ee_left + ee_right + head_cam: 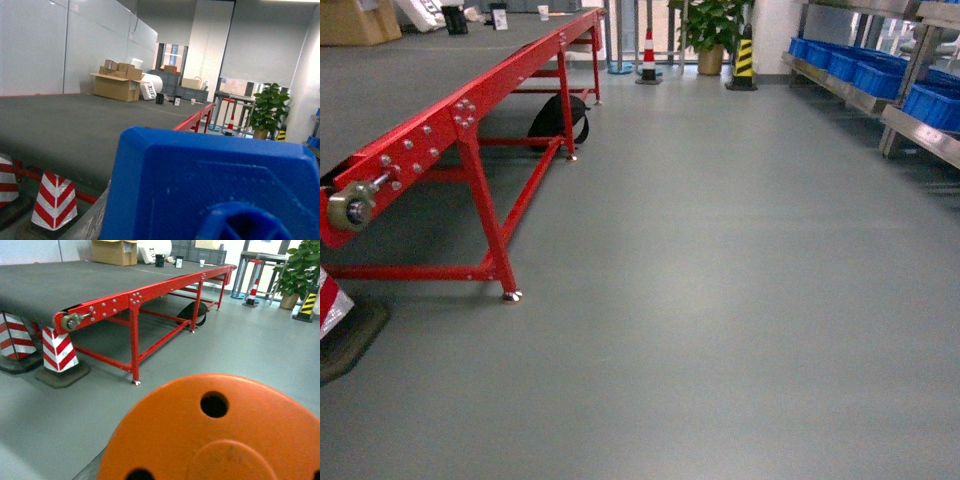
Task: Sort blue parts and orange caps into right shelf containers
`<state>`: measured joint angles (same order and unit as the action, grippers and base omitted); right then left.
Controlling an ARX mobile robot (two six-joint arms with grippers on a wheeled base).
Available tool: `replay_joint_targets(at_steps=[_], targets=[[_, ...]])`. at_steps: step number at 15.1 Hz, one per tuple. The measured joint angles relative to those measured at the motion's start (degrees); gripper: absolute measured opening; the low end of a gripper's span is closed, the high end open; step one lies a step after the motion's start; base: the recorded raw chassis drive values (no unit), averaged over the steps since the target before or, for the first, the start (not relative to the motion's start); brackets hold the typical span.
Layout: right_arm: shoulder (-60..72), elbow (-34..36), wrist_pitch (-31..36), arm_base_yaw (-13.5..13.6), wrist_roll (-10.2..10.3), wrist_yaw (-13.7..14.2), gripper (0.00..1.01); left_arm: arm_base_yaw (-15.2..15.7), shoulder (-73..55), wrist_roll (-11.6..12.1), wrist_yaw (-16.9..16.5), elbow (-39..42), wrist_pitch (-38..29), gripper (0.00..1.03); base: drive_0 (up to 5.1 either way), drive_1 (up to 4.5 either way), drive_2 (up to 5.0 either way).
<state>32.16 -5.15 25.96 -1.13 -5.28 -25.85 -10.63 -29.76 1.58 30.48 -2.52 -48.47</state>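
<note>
Orange cap (215, 435) fills right wrist view; blue part (210, 185) left.

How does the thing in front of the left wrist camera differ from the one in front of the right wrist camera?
The blue part is blue, while the orange cap is orange. The blue part has straight edges and angled corners; the orange cap is round. The orange cap's face has round holes; the blue part shows a raised outline and a rounded boss instead. Both look like plastic and fill the bottom of their views, with no gripper fingers visible.

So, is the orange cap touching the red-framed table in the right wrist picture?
Apart. The right wrist-mounted view shows the orange cap close to the camera, with bare grey floor between it and the red-framed table.
</note>
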Motion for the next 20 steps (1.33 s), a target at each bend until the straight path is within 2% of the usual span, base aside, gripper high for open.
replay_joint_targets(at_steps=[16,20], targets=[[0.0,0.0,0.2,0.0,0.0,0.0,0.43,0.0,0.0,0.0,0.0,0.0,0.0,0.46,4.9,-2.36,-2.4],[0.0,0.0,0.2,0.0,0.0,0.2,0.43,0.0,0.1,0.0,-0.3,0.0,0.0,0.46,0.9,-0.4,-0.4]])
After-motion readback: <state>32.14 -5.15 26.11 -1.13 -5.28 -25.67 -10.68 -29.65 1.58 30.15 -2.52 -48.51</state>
